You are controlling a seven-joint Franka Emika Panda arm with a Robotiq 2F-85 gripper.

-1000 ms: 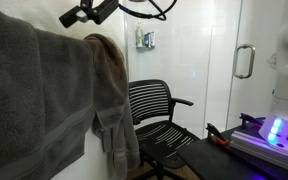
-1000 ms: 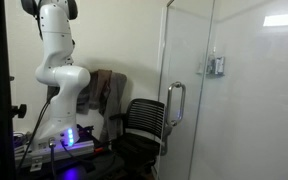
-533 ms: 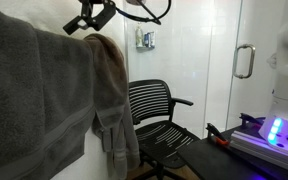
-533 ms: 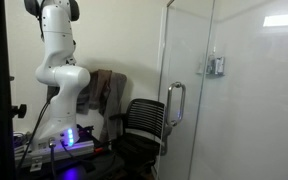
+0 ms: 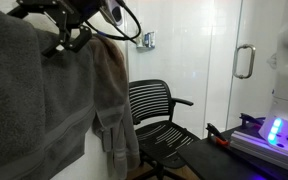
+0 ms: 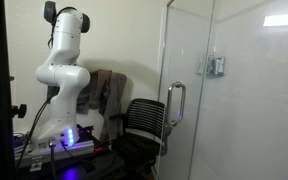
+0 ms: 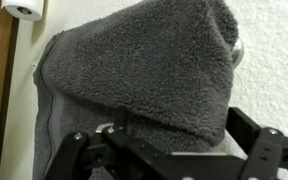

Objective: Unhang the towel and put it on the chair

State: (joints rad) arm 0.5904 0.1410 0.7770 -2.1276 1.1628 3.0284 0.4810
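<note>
We find no readable text, label, brand, number or sign in any view; nothing legible stands on any surface we see.

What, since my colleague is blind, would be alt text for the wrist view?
A thick dark grey towel fills most of the frame, hanging against a white wall. The black pincer stands open along the bottom edge, close to the cloth. A paper roll shows top left.

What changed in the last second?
The gripper swung left and down from above the brown towel onto the top of the grey towel. In the wrist view its jaws look open, facing the cloth, with nothing grasped yet. Both towels hang as before, and the chair has not moved.
</note>
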